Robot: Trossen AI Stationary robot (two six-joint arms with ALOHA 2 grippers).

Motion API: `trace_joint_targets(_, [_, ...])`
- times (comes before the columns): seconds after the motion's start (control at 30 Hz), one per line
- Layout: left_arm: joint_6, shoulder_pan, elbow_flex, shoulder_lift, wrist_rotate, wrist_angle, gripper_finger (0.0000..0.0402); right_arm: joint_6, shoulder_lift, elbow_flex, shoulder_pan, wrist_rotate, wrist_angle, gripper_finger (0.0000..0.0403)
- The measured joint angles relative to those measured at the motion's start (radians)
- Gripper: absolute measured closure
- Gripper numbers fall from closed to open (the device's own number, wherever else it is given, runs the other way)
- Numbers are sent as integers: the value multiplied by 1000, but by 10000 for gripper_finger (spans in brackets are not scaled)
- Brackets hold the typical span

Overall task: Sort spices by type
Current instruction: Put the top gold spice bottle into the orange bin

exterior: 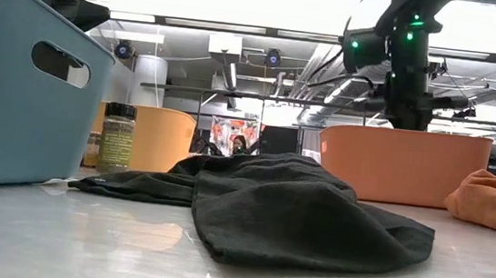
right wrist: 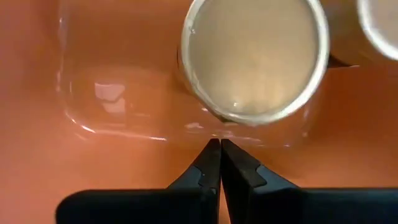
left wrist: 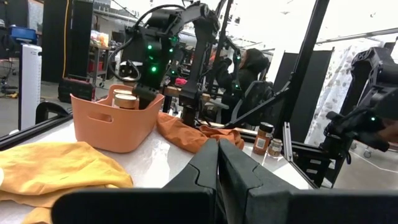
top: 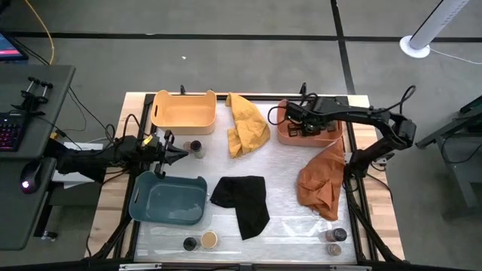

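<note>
I judge sorting partly done: tan-lid jars (right wrist: 252,59) sit in the coral tray (top: 285,129) under my empty, closed right gripper (right wrist: 220,147), left gripper (top: 183,153) closed beside two jars (top: 196,148), four more (top: 200,242) unsorted at the table's front.

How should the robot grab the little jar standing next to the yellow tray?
Probably straight down from above, pinching its round sides just under the dark lid. The jar stands upright with another small jar right next to it, and the left end effector, fingers shut, is close beside it.
</note>
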Motion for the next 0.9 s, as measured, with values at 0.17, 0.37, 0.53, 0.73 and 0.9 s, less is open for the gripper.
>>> trace_joint_targets(0.17, [0,0,0,0,0,0,401,27,0,-18,-1,48,51,402])
trace_joint_targets(0.37, [0,0,0,0,0,0,401,37,0,-18,-20,104,51,402])
trace_joint_targets(0.53, [0,0,0,0,0,0,401,36,0,-18,-41,134,52,402])
trace_joint_targets(0.73, [0,0,0,0,0,0,401,17,0,-18,-60,161,79,402])
trace_joint_targets(0.9, [0,0,0,0,0,0,401,16,0,-18,-65,188,83,403])
